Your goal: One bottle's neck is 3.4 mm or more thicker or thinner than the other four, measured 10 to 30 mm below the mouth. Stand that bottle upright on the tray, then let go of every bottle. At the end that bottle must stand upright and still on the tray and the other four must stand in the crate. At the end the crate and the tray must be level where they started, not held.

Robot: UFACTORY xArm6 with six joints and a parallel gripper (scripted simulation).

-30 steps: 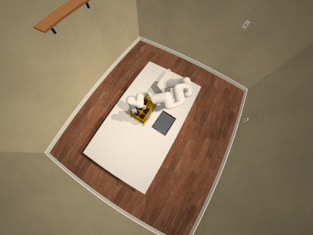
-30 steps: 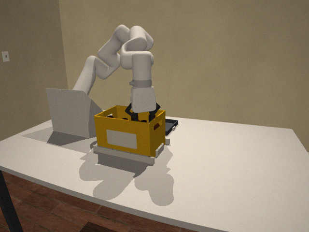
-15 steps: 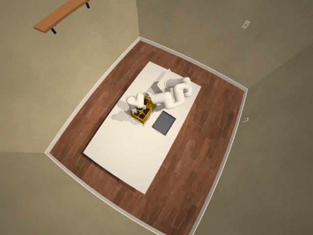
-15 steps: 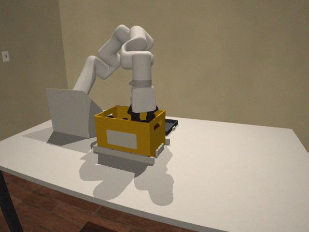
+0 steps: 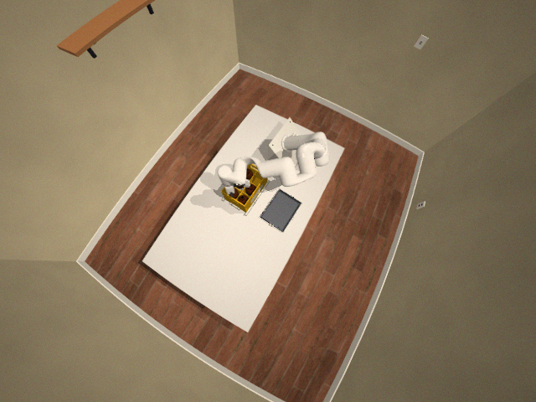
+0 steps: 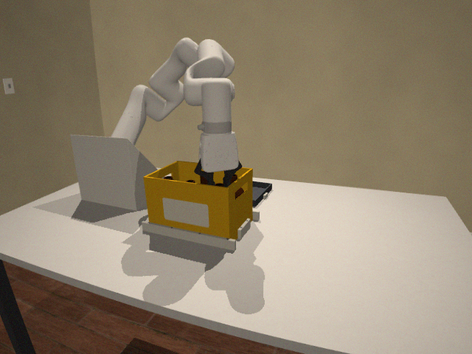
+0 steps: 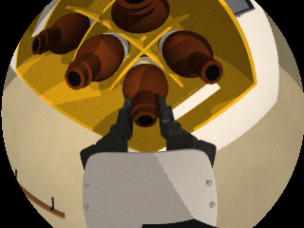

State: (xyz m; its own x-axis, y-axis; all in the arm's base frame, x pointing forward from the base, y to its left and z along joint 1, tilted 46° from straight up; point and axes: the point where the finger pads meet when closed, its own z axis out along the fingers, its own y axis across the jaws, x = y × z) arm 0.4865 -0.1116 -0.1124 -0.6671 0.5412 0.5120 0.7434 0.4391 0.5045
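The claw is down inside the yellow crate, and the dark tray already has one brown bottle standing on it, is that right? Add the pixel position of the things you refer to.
Not quite: no bottle stands on the dark tray (image 5: 280,210); the top view shows that.

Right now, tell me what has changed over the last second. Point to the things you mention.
The end effector's (image 5: 238,187) (image 6: 220,180) (image 7: 144,104) fingers moved inward, toward each other, and have taken hold of the near bottle (image 6: 219,185) (image 7: 145,85) by its neck. Nothing was let go. The arm (image 5: 276,167) (image 6: 216,102), crate (image 5: 247,207) (image 6: 152,200) (image 7: 255,82) and tray (image 5: 280,210) (image 6: 262,187) (image 7: 243,5) show no visible shift.
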